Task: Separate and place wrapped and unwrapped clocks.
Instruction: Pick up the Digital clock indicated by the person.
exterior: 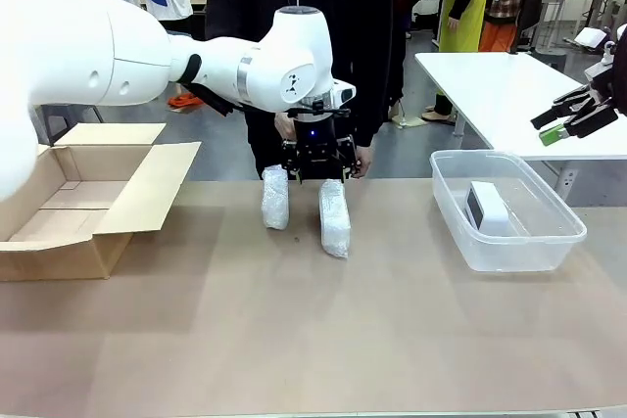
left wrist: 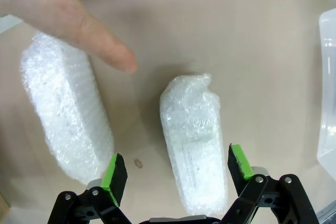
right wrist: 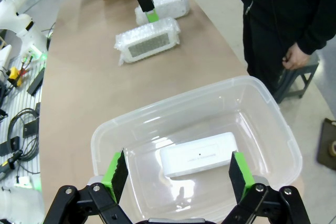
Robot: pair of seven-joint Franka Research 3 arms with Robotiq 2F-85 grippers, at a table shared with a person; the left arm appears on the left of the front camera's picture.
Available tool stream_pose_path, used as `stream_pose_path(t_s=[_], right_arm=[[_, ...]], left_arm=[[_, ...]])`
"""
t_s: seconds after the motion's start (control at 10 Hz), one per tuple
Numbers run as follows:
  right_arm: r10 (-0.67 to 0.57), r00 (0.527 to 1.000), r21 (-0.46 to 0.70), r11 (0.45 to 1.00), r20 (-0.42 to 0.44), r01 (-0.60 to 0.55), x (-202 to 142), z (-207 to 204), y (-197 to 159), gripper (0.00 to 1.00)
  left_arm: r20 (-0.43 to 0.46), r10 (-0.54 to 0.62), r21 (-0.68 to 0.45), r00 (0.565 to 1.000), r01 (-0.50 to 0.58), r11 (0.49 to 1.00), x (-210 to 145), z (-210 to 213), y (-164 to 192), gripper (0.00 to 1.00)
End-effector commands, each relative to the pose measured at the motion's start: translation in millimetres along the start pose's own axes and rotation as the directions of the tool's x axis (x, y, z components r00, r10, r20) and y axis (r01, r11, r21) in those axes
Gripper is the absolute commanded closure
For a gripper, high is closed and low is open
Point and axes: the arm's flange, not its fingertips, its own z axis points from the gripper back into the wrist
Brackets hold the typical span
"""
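Open cardboard box (exterior: 69, 227) sits at bench (exterior: 294, 340) left. Person's hand (left wrist: 55, 9) points betw. two wrapped clocks (exterior: 275, 198). Left claw (exterior: 318, 162), wide open & empty, hovers over bin-side bundle (exterior: 335, 218). Right claw (right wrist: 178, 174), open & empty, is above clear bin (exterior: 524, 247) w/ bare clock (right wrist: 199, 154).

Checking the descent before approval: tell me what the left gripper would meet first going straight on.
The left gripper, open, would likely meet the wrapped clock nearer the plastic bin, centred between its fingers; its height above it is unclear.

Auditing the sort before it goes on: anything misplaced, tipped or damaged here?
Nothing stands out. The bare clock lies in the clear bin; both wrapped bundles lie intact on the table.
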Motion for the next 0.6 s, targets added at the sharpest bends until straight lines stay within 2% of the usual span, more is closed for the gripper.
stream_pose_path(t_s=[0.0,0.2,0.5], right_arm=[[-0.007,1.000,-0.011,1.000,-0.005,0.007,0.6,-1.7,1.1,0.00],[-0.007,1.000,-0.011,1.000,-0.005,0.007,0.6,-1.7,1.1,0.00],[-0.007,1.000,-0.011,1.000,-0.005,0.007,0.6,-1.7,1.1,0.00]], left_arm=[[0.019,0.013,0.001,1.000,-0.013,1.000,12.3,-0.9,-7.9,0.00],[0.001,0.028,0.013,1.000,-0.028,1.000,12.6,-9.5,-14.2,0.00],[-0.014,-0.018,0.022,1.000,0.019,1.000,9.4,-29.1,-25.2,0.00]])
